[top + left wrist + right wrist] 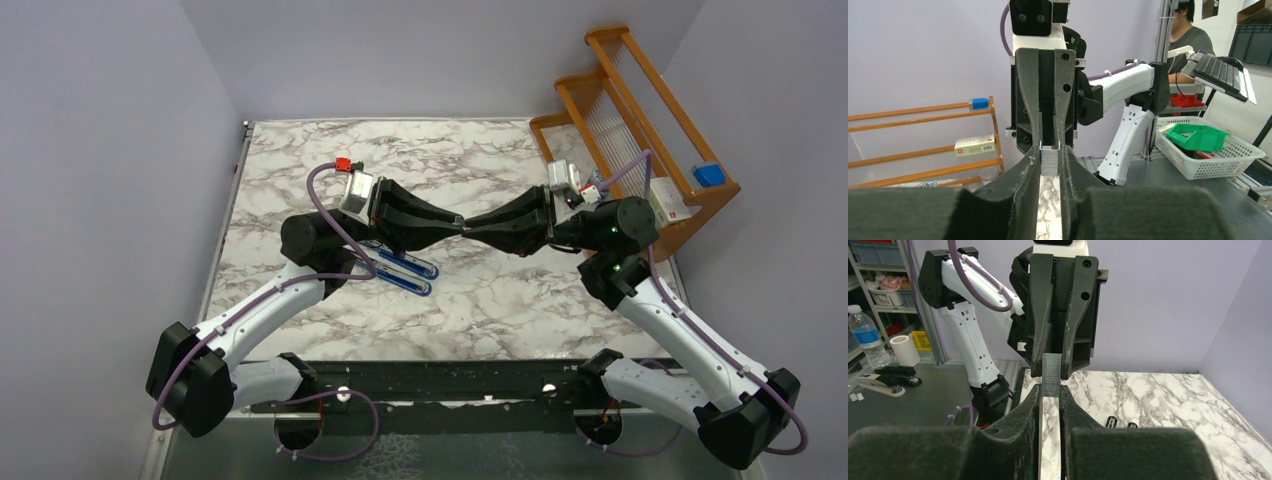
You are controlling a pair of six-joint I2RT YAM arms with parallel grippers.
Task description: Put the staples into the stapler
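Left hand [455,223] and right hand [478,226] pinch staples [1049,160] above table [500,310].

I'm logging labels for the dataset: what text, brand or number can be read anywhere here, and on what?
None can be read.
White box on the rack: red label, print too blurred.
Water bottle: label too small.
Keyboard: key legends too small.

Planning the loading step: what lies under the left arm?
The blue stapler, lying on the marble table. The left arm covers its left end, so that part cannot be seen.
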